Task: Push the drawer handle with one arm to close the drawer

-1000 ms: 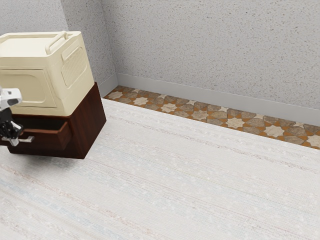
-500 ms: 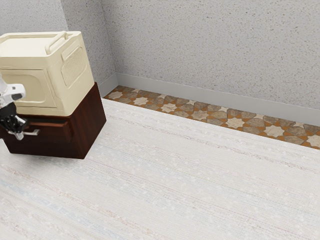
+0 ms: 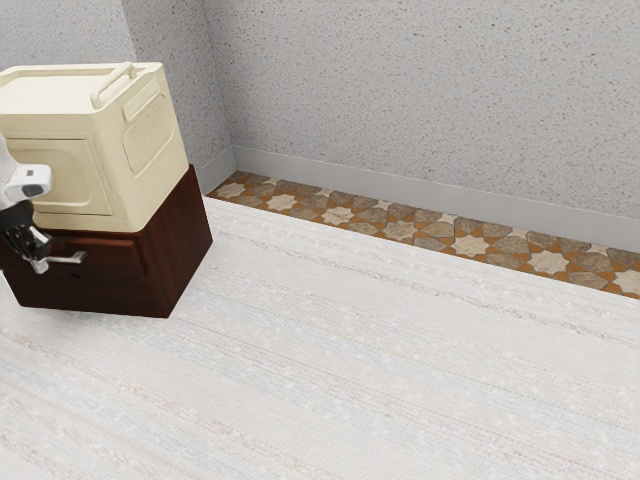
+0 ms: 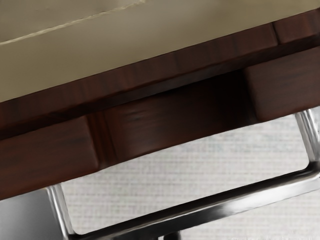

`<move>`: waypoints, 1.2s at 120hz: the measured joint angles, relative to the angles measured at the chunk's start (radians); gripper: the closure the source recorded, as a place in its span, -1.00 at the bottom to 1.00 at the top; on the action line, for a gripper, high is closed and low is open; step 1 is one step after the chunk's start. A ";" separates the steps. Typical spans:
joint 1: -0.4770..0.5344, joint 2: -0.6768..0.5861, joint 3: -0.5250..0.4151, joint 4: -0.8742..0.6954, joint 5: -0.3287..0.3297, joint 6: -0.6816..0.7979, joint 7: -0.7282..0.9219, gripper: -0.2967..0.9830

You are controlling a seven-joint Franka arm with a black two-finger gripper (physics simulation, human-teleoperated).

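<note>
Metal handle, both posts in wrist view

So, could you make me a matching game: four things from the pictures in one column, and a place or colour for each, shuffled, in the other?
Things
1. cream box
2. drawer handle
3. cabinet
4. star-patterned tiles

Places and colours
A. dark reddish brown
B. along the foot of the speckled grey wall
C. sitting on top of a piece of wooden furniture
D. silvery, close by the gripper

Right pairs: 1-C, 2-D, 3-A, 4-B
</note>
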 joint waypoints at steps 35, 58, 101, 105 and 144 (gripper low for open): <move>-0.046 -0.009 0.019 0.037 0.045 -0.042 0.095 0.69; -0.058 -0.009 0.019 0.049 0.049 -0.040 0.144 0.69; 0.098 0.018 -0.163 -0.074 -0.012 -0.013 0.092 0.69; 0.222 0.023 -0.298 -0.121 -0.021 -0.021 0.073 0.59; 0.715 0.015 -0.912 -0.139 -0.132 -0.224 -0.076 -0.27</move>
